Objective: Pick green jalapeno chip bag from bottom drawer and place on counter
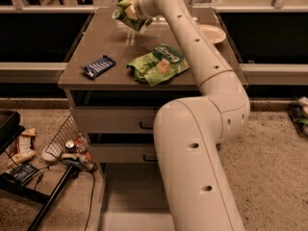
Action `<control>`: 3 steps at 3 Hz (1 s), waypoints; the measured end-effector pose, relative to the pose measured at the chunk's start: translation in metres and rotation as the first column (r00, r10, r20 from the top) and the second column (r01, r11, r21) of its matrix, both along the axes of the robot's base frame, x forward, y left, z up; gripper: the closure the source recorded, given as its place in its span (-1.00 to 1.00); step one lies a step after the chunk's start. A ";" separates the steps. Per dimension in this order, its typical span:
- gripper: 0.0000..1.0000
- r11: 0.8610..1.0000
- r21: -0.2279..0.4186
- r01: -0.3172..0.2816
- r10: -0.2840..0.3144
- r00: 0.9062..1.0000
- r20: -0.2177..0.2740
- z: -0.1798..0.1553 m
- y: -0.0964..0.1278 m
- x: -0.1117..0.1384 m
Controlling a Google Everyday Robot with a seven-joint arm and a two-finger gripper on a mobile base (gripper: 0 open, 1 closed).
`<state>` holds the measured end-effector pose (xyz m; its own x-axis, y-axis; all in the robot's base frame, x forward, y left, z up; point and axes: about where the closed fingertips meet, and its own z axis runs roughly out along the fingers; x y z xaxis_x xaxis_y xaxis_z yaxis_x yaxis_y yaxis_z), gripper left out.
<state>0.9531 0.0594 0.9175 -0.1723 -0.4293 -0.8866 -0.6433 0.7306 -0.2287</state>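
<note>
I read the gripper (136, 8) over the far end of the bench (110, 49), jaws opening to release the chip bag (125, 13); the bag hangs at the view-left side of the jaws, clear above the bench top, its long axis seemingly tilted. The placing move turns on the drop straight down; I judge the landing spot well apart from the lime bag (159, 64) and the bar (98, 66); the drawer (130, 211) stands open, the bag out of it.
</note>
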 end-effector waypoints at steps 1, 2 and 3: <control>-0.89 1.000 -0.001 -0.005 0.005 1.000 -0.004 -0.003 0.004 0.000; -1.00 1.000 -0.002 -0.006 0.006 1.000 -0.006 -0.005 0.006 0.000; -1.00 0.998 0.001 0.064 -0.064 0.998 0.002 0.020 -0.031 -0.004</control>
